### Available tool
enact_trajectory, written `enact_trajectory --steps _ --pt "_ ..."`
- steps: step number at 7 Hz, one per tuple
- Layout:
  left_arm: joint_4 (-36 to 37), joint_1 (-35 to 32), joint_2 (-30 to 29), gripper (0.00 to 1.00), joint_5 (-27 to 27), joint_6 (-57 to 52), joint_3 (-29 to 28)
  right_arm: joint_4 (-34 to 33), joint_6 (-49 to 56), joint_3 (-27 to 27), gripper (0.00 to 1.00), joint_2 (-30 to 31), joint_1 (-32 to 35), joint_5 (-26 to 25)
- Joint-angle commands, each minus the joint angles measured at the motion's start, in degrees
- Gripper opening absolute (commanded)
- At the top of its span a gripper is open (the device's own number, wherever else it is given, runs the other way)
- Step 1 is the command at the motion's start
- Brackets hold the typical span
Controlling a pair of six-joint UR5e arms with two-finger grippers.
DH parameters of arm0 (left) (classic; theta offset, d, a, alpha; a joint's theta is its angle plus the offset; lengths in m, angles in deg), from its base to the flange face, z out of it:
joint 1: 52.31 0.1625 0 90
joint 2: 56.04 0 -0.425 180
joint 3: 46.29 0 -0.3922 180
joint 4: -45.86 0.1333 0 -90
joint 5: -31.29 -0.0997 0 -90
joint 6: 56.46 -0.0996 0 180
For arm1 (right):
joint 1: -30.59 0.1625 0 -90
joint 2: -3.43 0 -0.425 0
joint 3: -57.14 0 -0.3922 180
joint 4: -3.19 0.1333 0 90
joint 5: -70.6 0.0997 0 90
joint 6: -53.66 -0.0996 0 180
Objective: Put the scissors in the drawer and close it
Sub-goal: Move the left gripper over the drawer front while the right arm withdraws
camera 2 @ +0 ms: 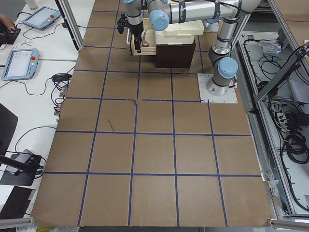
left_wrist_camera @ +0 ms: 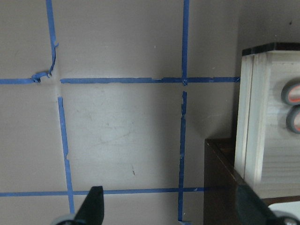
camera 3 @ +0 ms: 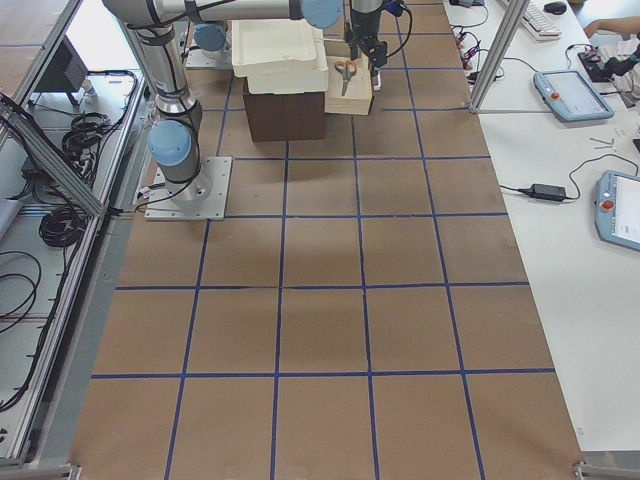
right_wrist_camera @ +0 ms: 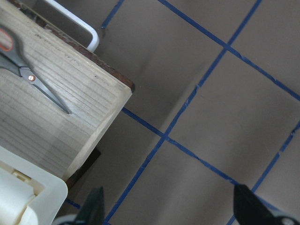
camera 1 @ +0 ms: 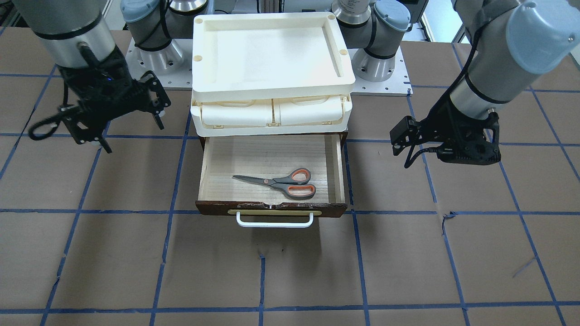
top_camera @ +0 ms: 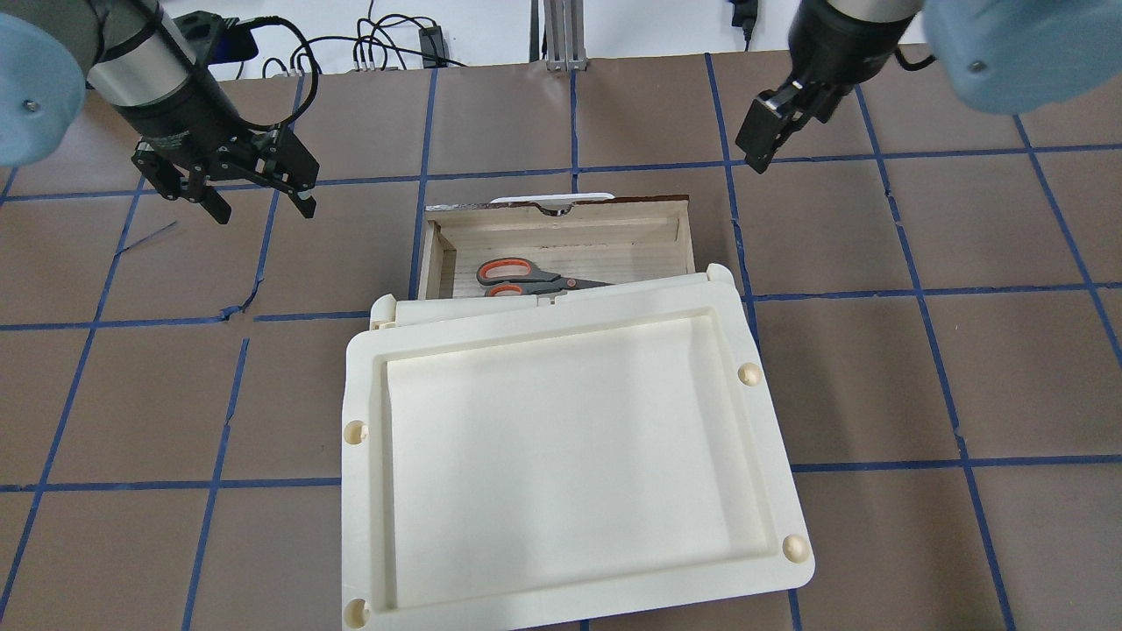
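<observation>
Over on the left, the left gripper (top_camera: 263,210) hangs above the brown table (top_camera: 877,350), well clear of the furniture, jaws spread wide and holding nothing; its wrist camera shows both fingertips (left_wrist_camera: 95,202) far apart over bare tabletop. Moving to the middle, the drawer (top_camera: 561,230) stands pulled out from under the cream unit (top_camera: 368,394), its white bar handle (top_camera: 550,199) on the far side. And there are the scissors (top_camera: 517,279), lying flat on the pale wood floor inside, orange-lined loops to the left, blades pointing right, close to the drawer front. Across to the right, the right gripper (top_camera: 759,156) hovers beyond the drawer's corner, touching nothing, fingers (right_wrist_camera: 95,206) parted wide and empty.
</observation>
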Motion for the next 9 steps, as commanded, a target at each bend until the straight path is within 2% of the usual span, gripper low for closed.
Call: enact_trajectory --steps 1,3,4,6,9 --pt "10.51 -1.72 -8.56 1.00 5.92 0.81 -0.31 5.69 -22.37 0.05 0.99 3.25 -0.85 0.50" --pt "15.73 -2.08 -12.11 1.00 6.56 0.12 -0.75 5.61 -24.48 -1.26 0.99 3.26 -0.31 0.76" --pt "16.19 -2.43 -13.16 1.00 10.83 0.55 -0.75 5.52 -29.88 -1.36 1.00 3.18 -1.10 0.85" --pt "20.92 -2.69 -15.97 1.00 12.01 0.46 -0.75 5.70 -24.96 -1.19 1.00 3.44 -1.19 0.50" --pt "19.98 -4.36 -15.98 1.00 14.65 3.80 -0.57 5.70 -22.05 -1.80 1.00 6.42 -1.28 -0.20"
